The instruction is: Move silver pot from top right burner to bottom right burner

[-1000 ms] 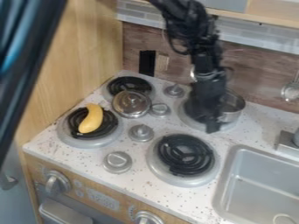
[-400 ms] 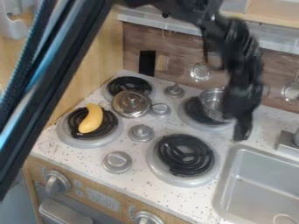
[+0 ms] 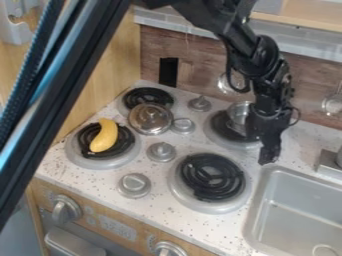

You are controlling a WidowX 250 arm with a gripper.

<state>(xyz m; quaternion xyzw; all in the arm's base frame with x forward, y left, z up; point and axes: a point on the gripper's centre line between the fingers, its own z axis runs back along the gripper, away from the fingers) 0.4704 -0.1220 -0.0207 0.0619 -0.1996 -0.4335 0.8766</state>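
The black gripper (image 3: 269, 154) hangs just right of the top right burner, low over the counter and close to the sink's back left corner. Just left of it, the silver pot (image 3: 238, 113) stands on the right part of the top right burner (image 3: 220, 125). The gripper and wrist hide the pot's right side; whether they touch it, I cannot tell. The bottom right burner (image 3: 212, 177) is bare, with its black coil showing.
A yellow banana-like toy (image 3: 105, 136) lies on the bottom left burner. A silver lid (image 3: 150, 119) rests by the top left burner (image 3: 148, 97). Several knobs stand between the burners. The sink (image 3: 297, 215) is at the right, with a wooden wall behind the stove.
The gripper has moved right from over the top right burner to its right side, uncovering the burner and the pot's left side. Lately it has shifted slightly left.
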